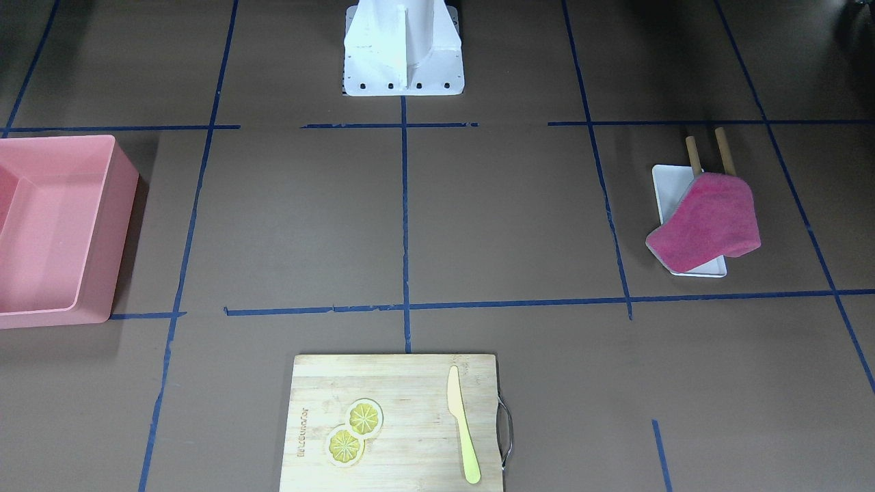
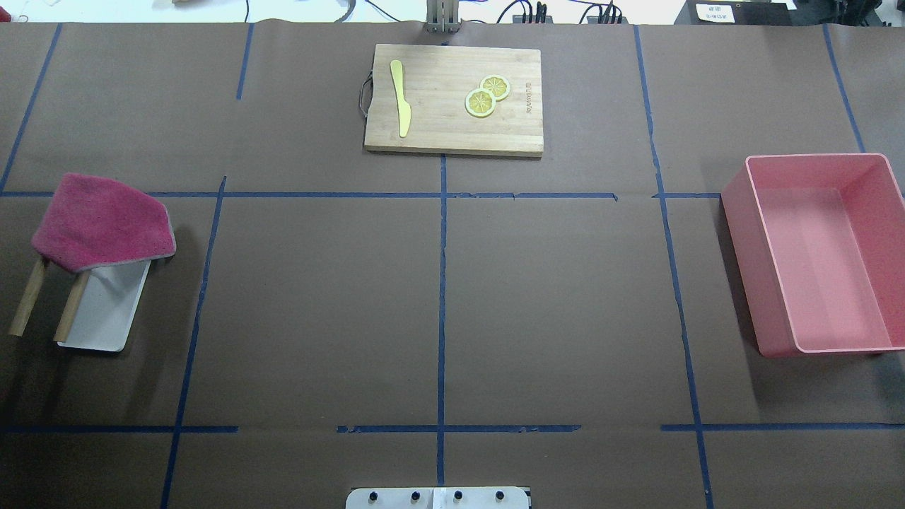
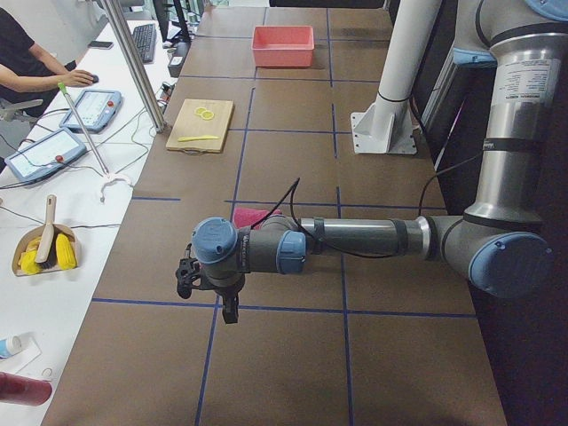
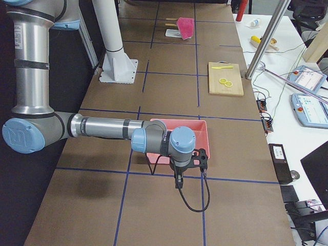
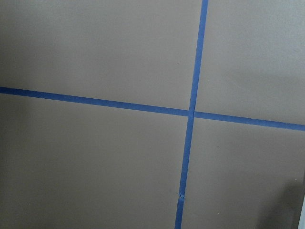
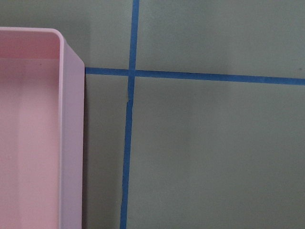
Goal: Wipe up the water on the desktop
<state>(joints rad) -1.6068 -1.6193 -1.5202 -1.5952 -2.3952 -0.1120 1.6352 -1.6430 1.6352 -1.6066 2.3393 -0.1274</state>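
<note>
- Magenta terry cloth [image 2: 99, 223] hides one end of a white rectangular tray [image 2: 106, 322] and two wooden sticks [image 2: 27, 307].
- Left gripper [image 3: 229, 309], right gripper [image 4: 179, 182]: spread or pressed together, cannot tell.

The pink bin [image 1: 61, 232] runs off the left edge of the front-facing view, the bamboo cutting board [image 1: 396, 424] off the bottom edge, and the white robot base [image 1: 403, 55] off the top. At right, the magenta cloth [image 1: 707, 222] covers much of the white tray [image 1: 670, 188] and the lower ends of two wooden sticks [image 1: 693, 154]. The left gripper [image 3: 188, 282] and right gripper [image 4: 201, 159] appear only in the side views, small and dark, so their jaw gap cannot be told. There each arm also hides part of the cloth and the bin.
</note>
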